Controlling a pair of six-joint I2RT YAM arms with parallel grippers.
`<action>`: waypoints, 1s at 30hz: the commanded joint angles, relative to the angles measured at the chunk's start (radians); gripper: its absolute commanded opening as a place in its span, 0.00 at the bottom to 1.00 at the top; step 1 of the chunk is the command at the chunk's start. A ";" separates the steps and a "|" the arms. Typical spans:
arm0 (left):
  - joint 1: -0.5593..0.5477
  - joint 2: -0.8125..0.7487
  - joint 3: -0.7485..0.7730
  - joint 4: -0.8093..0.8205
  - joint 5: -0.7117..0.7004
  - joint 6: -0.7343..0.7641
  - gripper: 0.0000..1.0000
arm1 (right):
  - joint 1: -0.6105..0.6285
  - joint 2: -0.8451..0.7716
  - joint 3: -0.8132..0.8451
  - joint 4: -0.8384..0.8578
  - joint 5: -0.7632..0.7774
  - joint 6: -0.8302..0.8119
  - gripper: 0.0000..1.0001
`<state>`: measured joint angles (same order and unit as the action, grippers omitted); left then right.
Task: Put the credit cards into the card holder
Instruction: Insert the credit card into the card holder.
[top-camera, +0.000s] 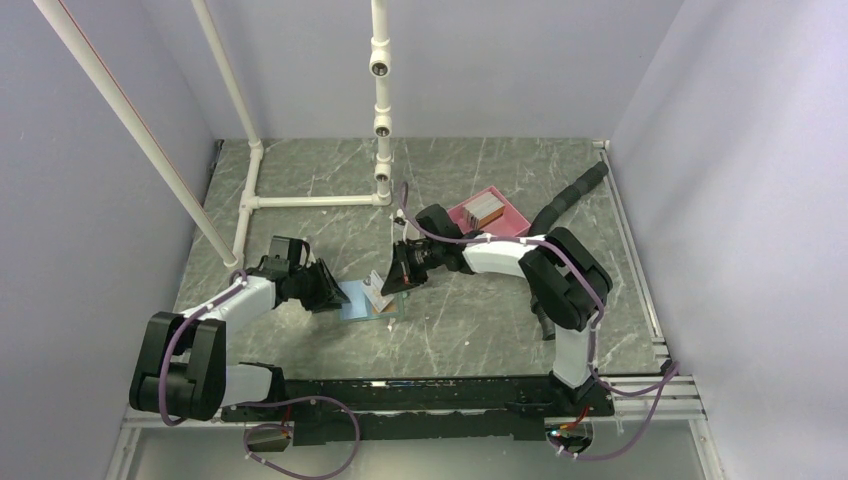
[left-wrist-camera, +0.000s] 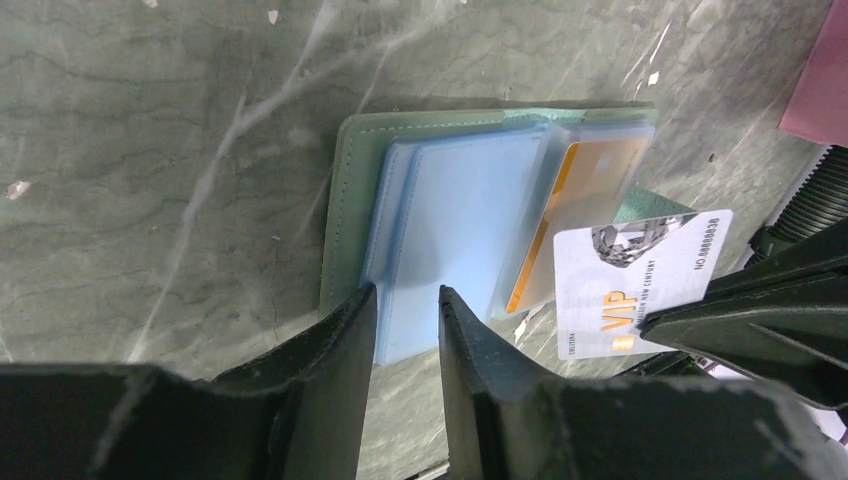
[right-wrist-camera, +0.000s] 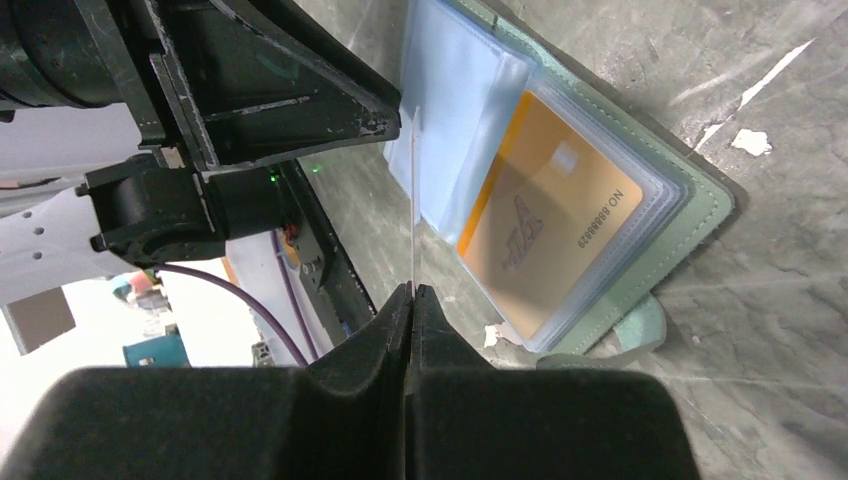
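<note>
Probably a robotics lab cell: plain lilac partition walls, a white PVC pipe frame, a marbled grey-green tabletop.

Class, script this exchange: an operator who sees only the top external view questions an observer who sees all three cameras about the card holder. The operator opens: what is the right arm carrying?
Observer: The right jaws are shut on a white card marked VIP.
Operator: Is the card holder empty?
Observer: No. An orange card already sits in a clear sleeve of the card holder.
Operator: And the left arm?
Observer: The left jaws stand apart at the near edge of the light blue sleeves. I cannot tell whether they touch them.
</note>
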<state>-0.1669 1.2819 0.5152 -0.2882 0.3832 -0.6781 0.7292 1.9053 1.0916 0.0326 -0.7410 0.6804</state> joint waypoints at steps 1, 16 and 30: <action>-0.002 0.015 -0.029 0.004 -0.043 -0.011 0.35 | 0.003 -0.001 -0.034 0.086 0.013 0.040 0.00; -0.002 -0.009 -0.036 -0.002 -0.049 -0.008 0.34 | -0.007 0.038 -0.071 0.103 0.055 0.064 0.00; -0.002 -0.011 -0.085 0.040 -0.052 -0.029 0.28 | -0.011 0.113 -0.084 0.381 0.088 0.185 0.00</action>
<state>-0.1650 1.2625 0.4747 -0.2379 0.3763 -0.7029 0.7261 2.0083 1.0218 0.2832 -0.7067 0.8276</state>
